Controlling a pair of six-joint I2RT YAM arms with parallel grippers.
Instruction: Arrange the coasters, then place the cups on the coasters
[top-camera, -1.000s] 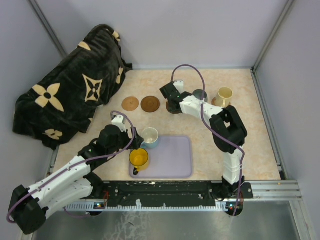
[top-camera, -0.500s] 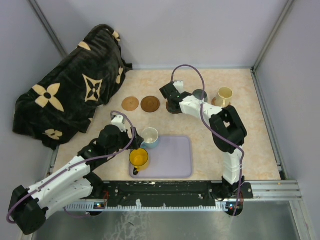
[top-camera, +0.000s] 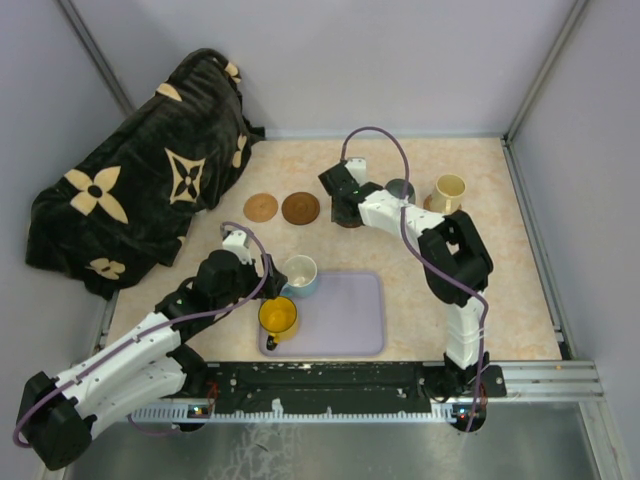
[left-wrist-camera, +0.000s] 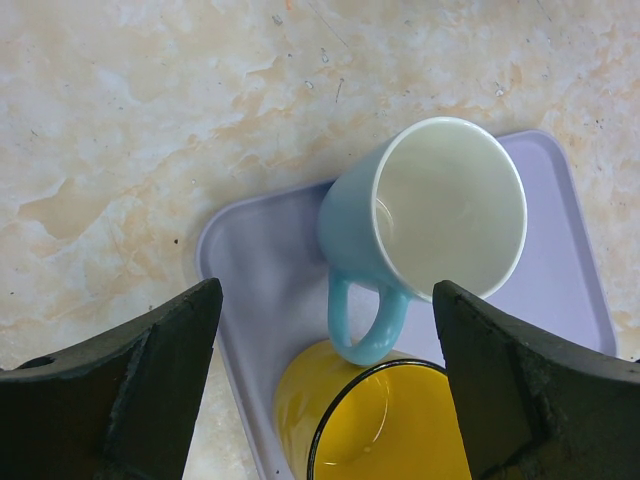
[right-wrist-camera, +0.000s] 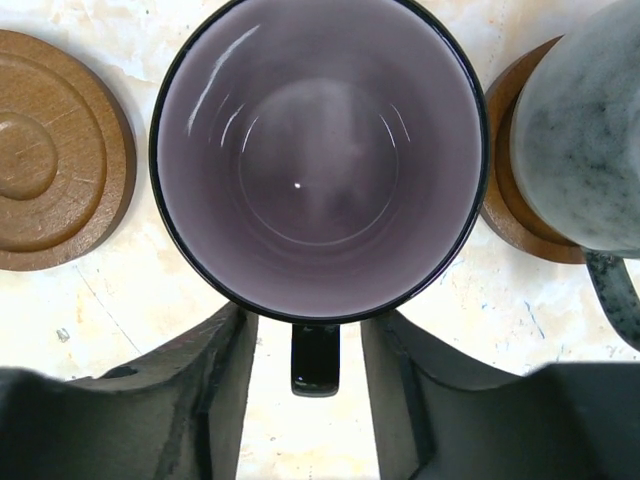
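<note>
My right gripper (right-wrist-camera: 312, 345) is open, its jaws on either side of the black handle of the mauve cup (right-wrist-camera: 318, 150) with a gap on each side. That cup stands upright between a dark brown coaster (right-wrist-camera: 45, 165) and a grey-green cup (right-wrist-camera: 590, 140), which sits on another coaster (right-wrist-camera: 510, 215). From above, a tan coaster (top-camera: 261, 207) and a dark coaster (top-camera: 300, 208) lie bare, and a cream cup (top-camera: 449, 192) stands at the far right. My left gripper (left-wrist-camera: 325, 295) hangs open over the white and light blue cup (left-wrist-camera: 440, 210) and the yellow cup (left-wrist-camera: 370, 420).
The blue and yellow cups touch each other on the left part of a lavender tray (top-camera: 345, 315) near the front edge. A black patterned cloth (top-camera: 140, 200) is heaped at the back left. Grey walls close the table in.
My right gripper's jaws have spread apart and let go of the mauve cup's handle. The cup stays where it was. The left arm has not moved.
</note>
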